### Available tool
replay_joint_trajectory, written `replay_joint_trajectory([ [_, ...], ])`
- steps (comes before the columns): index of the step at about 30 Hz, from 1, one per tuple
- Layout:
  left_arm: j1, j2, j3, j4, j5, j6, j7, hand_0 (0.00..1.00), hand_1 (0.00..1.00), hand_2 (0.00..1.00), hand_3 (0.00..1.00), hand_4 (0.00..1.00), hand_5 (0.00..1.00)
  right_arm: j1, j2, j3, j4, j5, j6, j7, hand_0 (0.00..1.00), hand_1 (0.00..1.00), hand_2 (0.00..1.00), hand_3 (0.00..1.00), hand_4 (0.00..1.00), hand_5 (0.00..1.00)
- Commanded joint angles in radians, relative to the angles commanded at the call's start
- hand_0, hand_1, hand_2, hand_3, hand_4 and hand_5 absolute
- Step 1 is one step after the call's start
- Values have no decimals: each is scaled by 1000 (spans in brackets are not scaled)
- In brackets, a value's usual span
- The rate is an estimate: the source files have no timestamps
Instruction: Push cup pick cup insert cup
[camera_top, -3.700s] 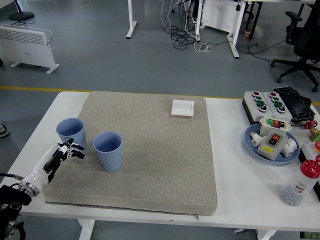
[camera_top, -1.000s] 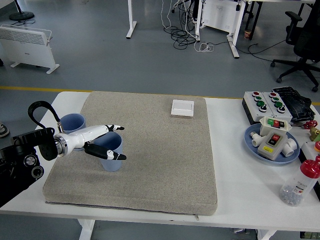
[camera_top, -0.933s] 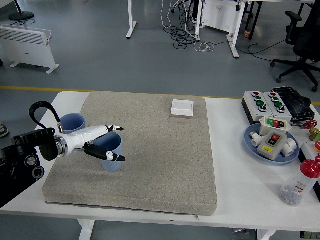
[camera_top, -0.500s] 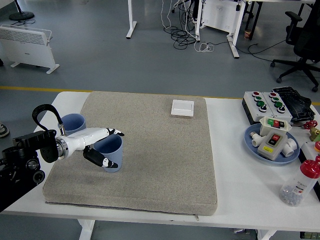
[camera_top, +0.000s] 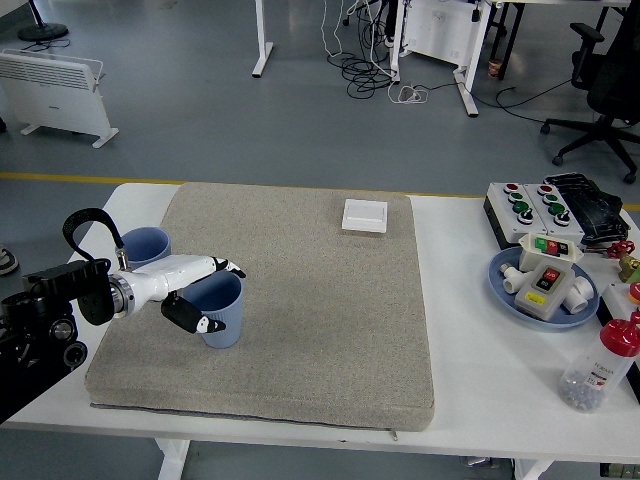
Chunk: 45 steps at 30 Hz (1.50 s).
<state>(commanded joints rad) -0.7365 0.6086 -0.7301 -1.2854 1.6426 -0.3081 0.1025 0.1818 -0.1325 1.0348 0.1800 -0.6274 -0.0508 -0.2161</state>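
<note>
I see my left hand (camera_top: 195, 295) with fingers (camera_top: 225, 268) grasping the cup (camera_top: 222, 312); another cup (camera_top: 145, 246) sits behind them.

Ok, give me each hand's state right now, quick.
Left hand: fingers wrapped around the near blue cup, apparently gripping it.
Right hand: not in view.

We count two blue cups (camera_top: 222, 310) (camera_top: 143, 246) on one grey mat (camera_top: 320, 330). We also see one white switch plate (camera_top: 365, 215), one blue dish (camera_top: 510, 292) (holding parts) and one bottle (camera_top: 600, 368).
</note>
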Motion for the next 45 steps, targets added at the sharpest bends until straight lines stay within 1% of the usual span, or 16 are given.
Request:
replay_joint_trajectory([
  [5,15,12,-48,-48,-16,-1,0,505,480,474,485,498,2,0,0,0,0,2,0,1,748,695,683,583,189,539],
  [6,20,16,-78,-75,-24,-4,0,512,476,469,481,546,2,1,0,1,0,2,0,2,748,695,683,583,189,539],
  [10,24,26,-138,-143,-26,-8,1,512,476,469,481,546,2,2,0,5,0,-2,0,2,748,695,683,583,189,539],
  [12,20,38,-163,-181,-12,0,-5,528,470,464,471,564,2,2,0,5,0,-2,0,2,748,694,682,583,190,540],
  [14,18,42,-170,-192,-6,3,-8,528,470,464,471,564,2,2,-1,5,0,-2,0,2,748,694,682,583,190,540],
  [15,9,54,-188,-210,7,6,-11,528,470,464,471,564,2,2,-1,4,0,0,0,2,748,694,682,583,190,540],
  [16,5,59,-196,-217,12,6,-12,528,470,464,471,564,2,2,-1,4,0,1,0,2,748,694,682,583,190,540],
  [17,-4,67,-204,-219,18,6,-14,528,470,464,471,564,2,2,-1,4,0,1,0,2,748,694,682,583,190,540],
  [18,-8,70,-207,-219,21,6,-14,556,472,465,470,560,2,2,-1,4,0,1,0,2,748,695,682,583,190,538],
  [19,-9,71,-208,-220,22,6,-14,556,472,465,470,560,2,2,-1,4,0,1,0,1,748,695,682,583,190,538],
  [21,-47,86,-214,-181,36,20,-25,556,472,465,470,560,2,3,-2,2,0,2,0,0,748,695,682,583,190,538],
  [23,-74,92,-219,-139,48,31,-36,556,472,465,470,560,2,2,-3,0,0,5,0,0,748,695,682,583,190,538],
  [24,-81,93,-222,-119,51,33,-37,586,472,464,467,537,2,2,-3,0,0,6,-1,0,749,694,682,583,190,539],
  [30,-112,101,-235,-11,66,36,-37,593,477,467,469,532,2,2,-4,-4,0,12,-1,1,749,694,682,583,190,537],
  [36,-122,110,-232,41,64,27,-30,591,481,468,471,532,2,-1,-3,-4,0,12,-2,0,749,695,682,583,190,538],
  [45,-112,124,-226,64,55,12,-13,590,487,475,475,538,2,-5,-2,-4,0,10,-3,-1,749,695,682,583,190,538],
])
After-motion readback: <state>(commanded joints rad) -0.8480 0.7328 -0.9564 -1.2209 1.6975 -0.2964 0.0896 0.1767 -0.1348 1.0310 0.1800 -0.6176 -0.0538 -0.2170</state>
